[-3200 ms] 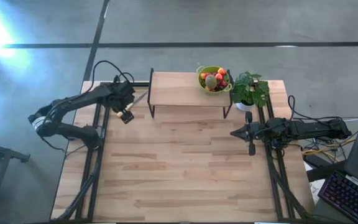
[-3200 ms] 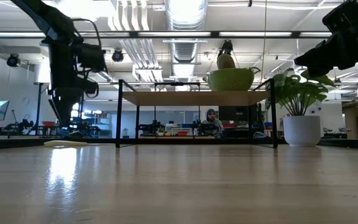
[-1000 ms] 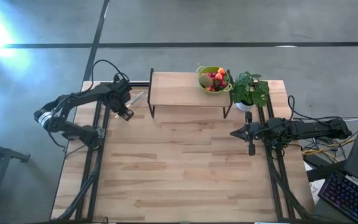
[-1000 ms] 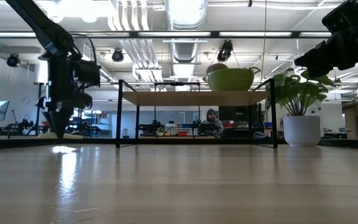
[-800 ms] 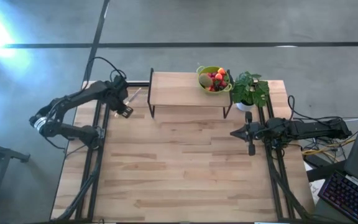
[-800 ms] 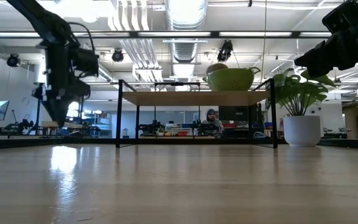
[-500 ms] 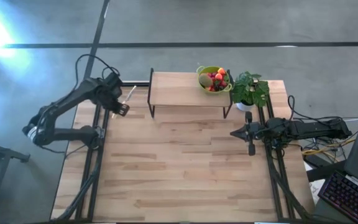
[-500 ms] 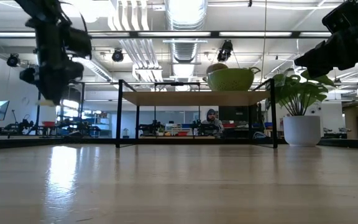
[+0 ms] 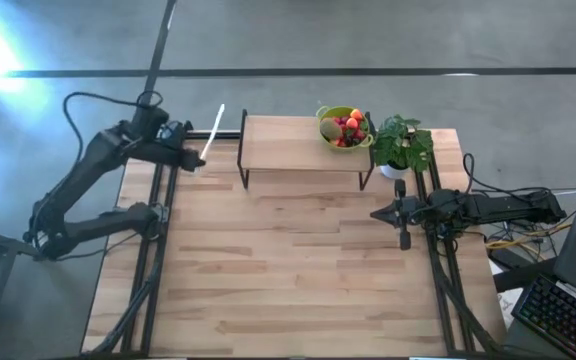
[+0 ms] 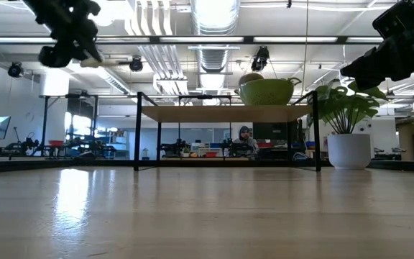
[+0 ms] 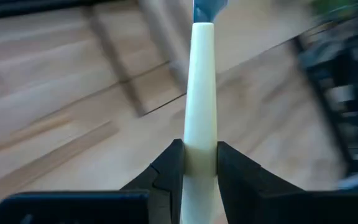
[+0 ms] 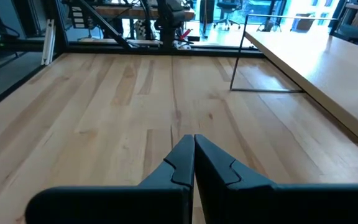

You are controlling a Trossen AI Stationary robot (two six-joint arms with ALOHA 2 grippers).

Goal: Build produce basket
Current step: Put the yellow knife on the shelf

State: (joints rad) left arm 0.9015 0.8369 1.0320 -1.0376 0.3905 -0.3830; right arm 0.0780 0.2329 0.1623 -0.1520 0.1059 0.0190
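Note:
The lime-green produce basket (image 9: 343,127) stands on the wooden shelf (image 9: 288,145) at the table's far side. It holds small red and orange fruits and a brownish-green kiwi (image 9: 329,127), and it also shows in the low view (image 10: 268,91). My left gripper (image 9: 198,160) is high above the table's far left corner, shut on a knife (image 9: 214,128) with a pale handle. My right gripper (image 9: 375,213) hangs shut and empty at the table's right, in front of the potted plant (image 9: 400,145). My left gripper pinches the knife's pale handle (image 11: 199,134) between its two fingers (image 11: 169,165). The knife sticks out crosswise to the fingers, its blade end (image 11: 207,9) away from them. It is lifted clear, about level in the low view (image 10: 113,63), high above the table, pointing toward the far edge.
The shelf stands on thin black legs (image 10: 136,129) with free room under it. The potted plant in a white pot (image 10: 348,151) stands just right of the shelf. Bare wooden table top (image 9: 288,270) fills the middle and near side.
My left gripper has risen from table height and gone toward the table's far left corner. It has tipped from pointing down to a slant. The knife has come up with it, lifted clear of the table and now pointing toward the far edge.

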